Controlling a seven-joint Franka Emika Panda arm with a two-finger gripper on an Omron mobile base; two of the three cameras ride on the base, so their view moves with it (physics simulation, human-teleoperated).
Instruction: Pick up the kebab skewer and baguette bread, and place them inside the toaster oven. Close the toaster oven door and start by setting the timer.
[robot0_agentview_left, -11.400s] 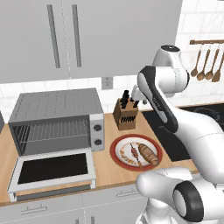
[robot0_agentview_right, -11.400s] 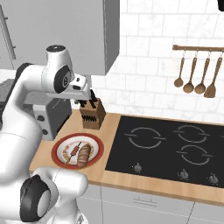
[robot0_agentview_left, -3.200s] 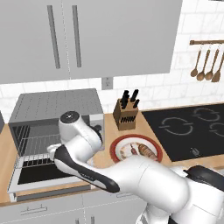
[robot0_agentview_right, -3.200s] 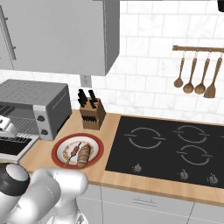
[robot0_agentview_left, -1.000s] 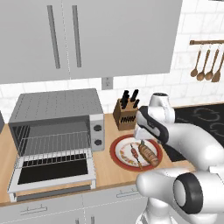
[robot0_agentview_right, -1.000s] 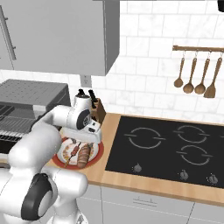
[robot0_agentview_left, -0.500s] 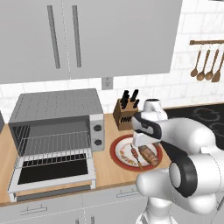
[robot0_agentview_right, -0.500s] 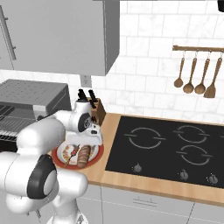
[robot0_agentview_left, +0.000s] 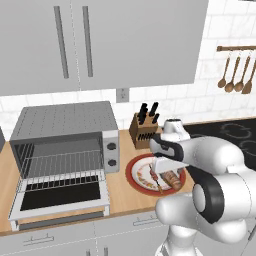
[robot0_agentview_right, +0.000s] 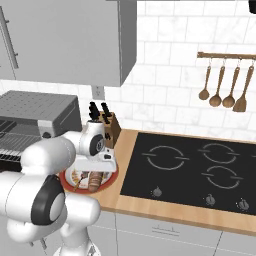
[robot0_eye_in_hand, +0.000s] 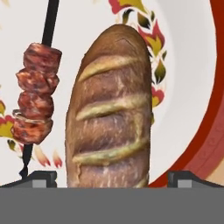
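We see the end effector (robot0_eye_in_hand: 112, 179) lowered close over a red-rimmed plate (robot0_agentview_left: 134, 172) on the wooden tabletop (robot0_agentview_left: 120, 192), its 2 fingertips (robot0_eye_in_hand: 40, 178) spread wide with the baguette bread (robot0_eye_in_hand: 110, 109) lying between them; whether either tip touches the loaf we cannot tell. In the hand view the baguette bread runs lengthwise up the middle, golden-brown with pale diagonal score marks, and the kebab skewer (robot0_eye_in_hand: 37, 100) lies just beside it and roughly parallel, a thin dark stick carrying a cluster of reddish-brown chunks. Both rest on the plate's pale centre, which bears a red, yellow and green pattern. In the left base view the white arm bends down over the plate so that the wrist covers part of it, with the skewer (robot0_agentview_left: 154, 177) and the end of the loaf (robot0_agentview_left: 173, 180) showing below the hand. The toaster oven (robot0_agentview_left: 65, 137) stands on the tabletop to the left of the plate, near it but apart; its wire rack is exposed, and the toaster oven door (robot0_agentview_left: 60, 197) is dropped flat toward the front edge, dark glass facing up. We note 2 knobs on the oven's right panel. A knife block (robot0_agentview_left: 142, 129) stands behind the plate against the tiled wall, and in the right base view a black cooktop (robot0_agentview_right: 200, 170) lies to the right of the plate (robot0_agentview_right: 107, 182), below hanging wooden utensils (robot0_agentview_right: 222, 90).
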